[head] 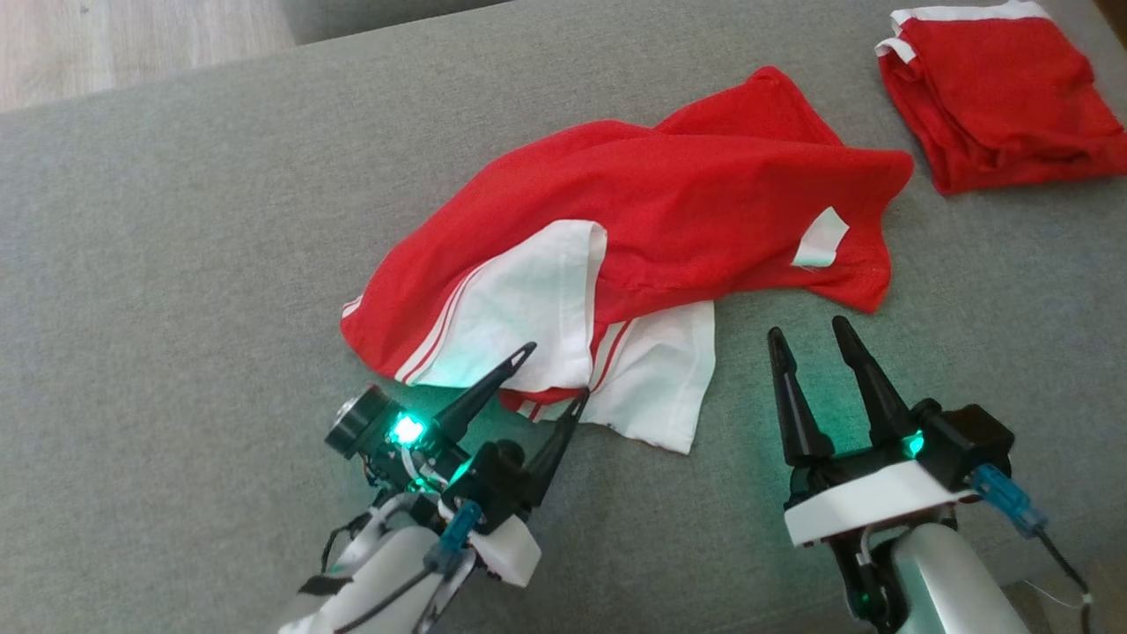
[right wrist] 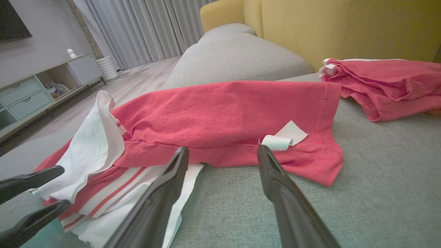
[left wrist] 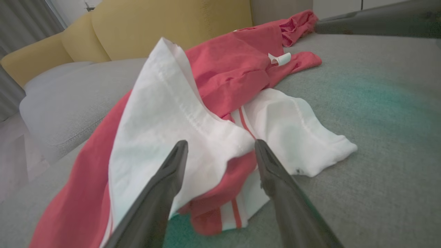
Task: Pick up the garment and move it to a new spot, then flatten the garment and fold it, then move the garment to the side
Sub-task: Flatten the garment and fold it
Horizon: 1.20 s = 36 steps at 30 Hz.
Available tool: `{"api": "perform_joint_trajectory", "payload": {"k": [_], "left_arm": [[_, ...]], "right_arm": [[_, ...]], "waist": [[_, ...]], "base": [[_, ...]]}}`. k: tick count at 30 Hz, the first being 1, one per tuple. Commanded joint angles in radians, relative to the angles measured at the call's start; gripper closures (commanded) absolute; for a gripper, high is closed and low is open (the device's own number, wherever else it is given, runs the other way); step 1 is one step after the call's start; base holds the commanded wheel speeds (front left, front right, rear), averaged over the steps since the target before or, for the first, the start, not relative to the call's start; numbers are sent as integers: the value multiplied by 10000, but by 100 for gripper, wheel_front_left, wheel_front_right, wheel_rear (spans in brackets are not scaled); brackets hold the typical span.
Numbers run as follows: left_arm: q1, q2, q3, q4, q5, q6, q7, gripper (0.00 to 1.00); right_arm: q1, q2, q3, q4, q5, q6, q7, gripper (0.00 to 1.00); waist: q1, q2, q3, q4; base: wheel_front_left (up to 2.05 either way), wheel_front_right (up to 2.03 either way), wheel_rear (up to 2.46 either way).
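Your left claw [head: 557, 370] reaches in low and angled to the right, fingers spread on either side of the white panel's [head: 528, 308] edge, pinching nothing. Your right claw [head: 807, 328] points straight ahead, also spread, just short of the red hem. The red-and-white shirt [head: 669, 211] lies crumpled on the grey sofa seat [head: 176, 264], with its white label [head: 821, 238] showing.

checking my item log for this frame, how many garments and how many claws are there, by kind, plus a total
crumpled garment, red and white: 1
folded garment, red with white trim: 1
claws, left claw and right claw, both open: 2
total: 4
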Motion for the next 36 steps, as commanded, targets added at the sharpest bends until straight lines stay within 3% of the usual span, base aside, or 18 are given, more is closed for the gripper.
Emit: {"api": "perform_joint_trajectory", "payload": {"k": [1,9,14,20,36], "left_arm": [[-464,105,287,-197,109,94,-97,0],[-708,44,246,25,137,293,-271,0],[-710,198,-147,293,217,-119,26,0],[-893,165,18,457,389,590,-110,0],[-996,41,125,343,47,919,-496,0]], "right_arm": [[-137,-24,267,-253,-46,-7,-38,0],[-149,-24,284,-250,-39,-7,-38,0],[-129,-24,298,-226,-16,-7,-38,0],[-151,-24,325,-215,-11,-7,-38,0],[-63,-24,394,-171,-47,-7,-38,0]], "waist": [[0,0,12,-25],[0,0,23,-81],[0,0,3,-92],[0,0,19,-115],[0,0,-73,-121]], "base": [[0,0,0],[0,0,0],[0,0,0],[0,0,0],[0,0,0]]}}
